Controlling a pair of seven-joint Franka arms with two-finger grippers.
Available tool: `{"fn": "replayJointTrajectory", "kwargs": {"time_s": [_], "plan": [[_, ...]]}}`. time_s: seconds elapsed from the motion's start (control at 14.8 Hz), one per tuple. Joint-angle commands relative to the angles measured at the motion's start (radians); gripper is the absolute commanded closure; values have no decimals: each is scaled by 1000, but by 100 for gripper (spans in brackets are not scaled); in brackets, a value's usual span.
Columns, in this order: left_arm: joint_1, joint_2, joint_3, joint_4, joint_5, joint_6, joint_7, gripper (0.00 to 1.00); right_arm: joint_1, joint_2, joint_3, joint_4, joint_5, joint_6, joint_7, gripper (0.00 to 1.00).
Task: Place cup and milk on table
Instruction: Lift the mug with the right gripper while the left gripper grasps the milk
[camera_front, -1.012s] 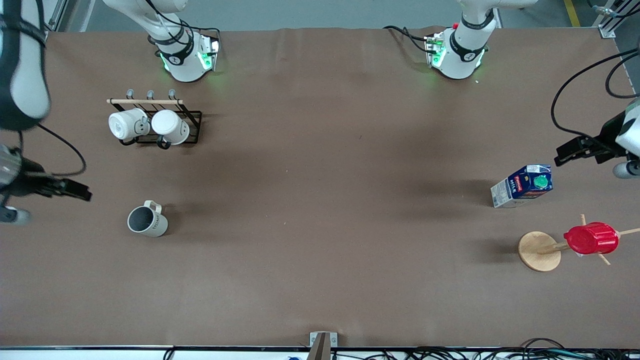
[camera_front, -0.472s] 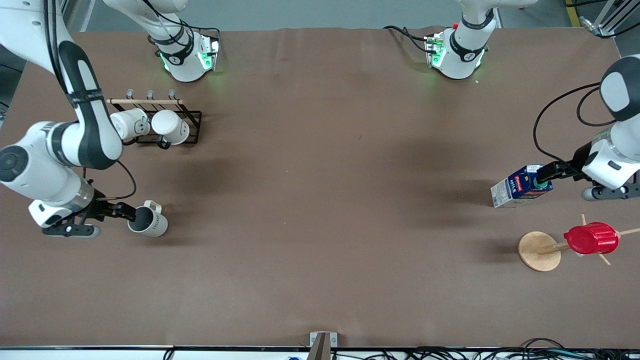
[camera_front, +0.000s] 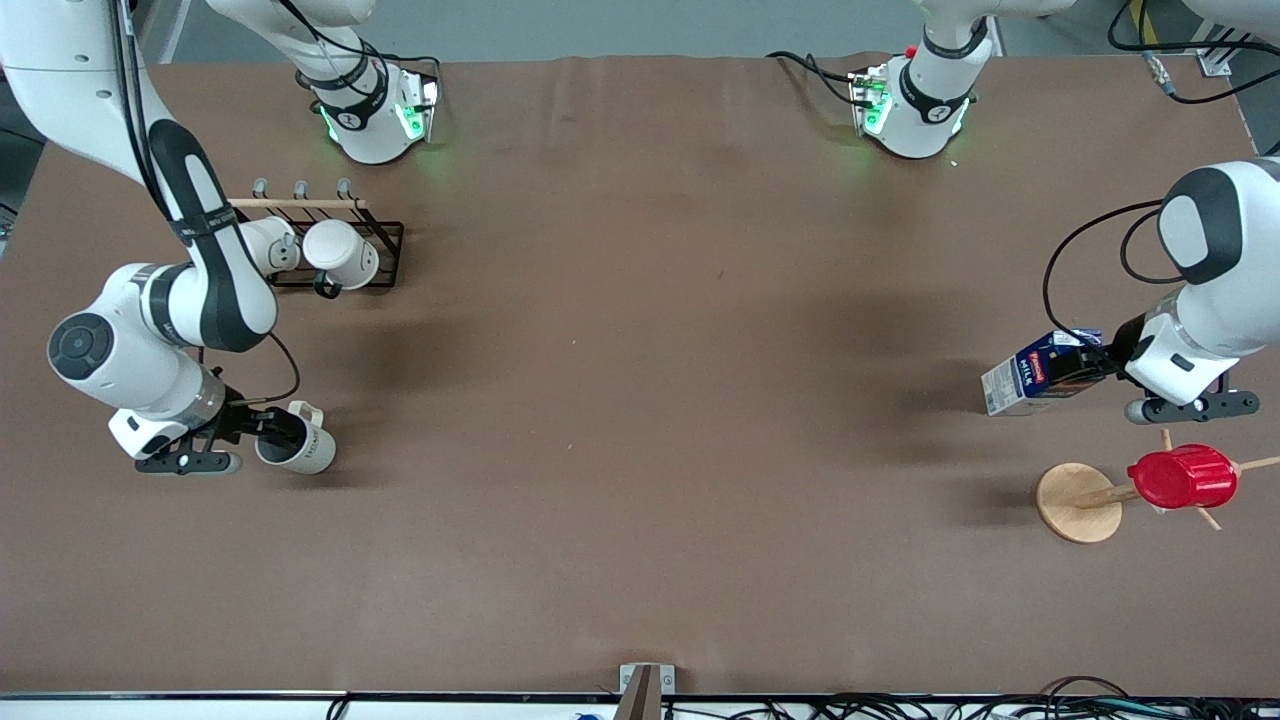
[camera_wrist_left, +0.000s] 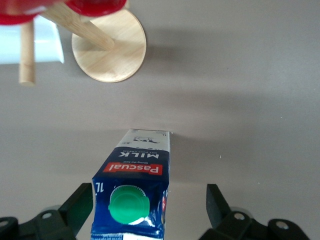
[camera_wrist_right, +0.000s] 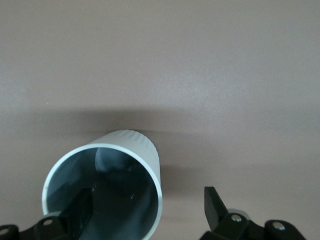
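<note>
right gripper (camera_front: 268, 428) spread, one finger inside the cream-white grey-lined mug (camera_front: 296, 447), nearer the camera than the black wire mug rack (camera_front: 385, 255) | left gripper (camera_front: 1088, 366) spread astride the dark-blue-and-white green-capped milk carton (camera_front: 1030, 378) | neither gripped nor lifted; both placements remain

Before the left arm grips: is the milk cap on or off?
On. The round green cap sits on the milk carton's sloped top in the left wrist view, between the left gripper's open fingers.

White Franka left arm bent low, black two-finger left gripper (camera_front: 1085, 367) jaws wide apart, white right arm folded low, right gripper (camera_front: 262, 428) spread wide
</note>
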Motion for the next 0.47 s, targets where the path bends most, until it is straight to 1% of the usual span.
{"fn": "replayJointTrajectory", "kwargs": {"time_s": [0.0, 0.13, 0.2, 0.27, 0.34, 0.4], "plan": [[8, 11, 4, -14, -22, 27, 27, 0, -7, -9, 8, -21, -1, 19, -13, 34], [14, 23, 10, -21, -22, 44, 51, 0, -9, -8, 8, -17, 3, 21, -11, 73], [17, 28, 22, -21, -22, 46, 62, 0, -15, -6, 9, -12, 14, 19, 4, 94], [17, 32, 27, -21, -22, 46, 68, 0, -19, -6, 9, -8, 41, 18, 10, 100], [17, 35, 28, -23, -22, 47, 70, 0, -30, -6, 9, -3, 66, 16, 10, 100], [18, 35, 28, -29, -22, 49, 70, 0, -35, -8, 9, 2, 69, 10, 12, 100]]}}
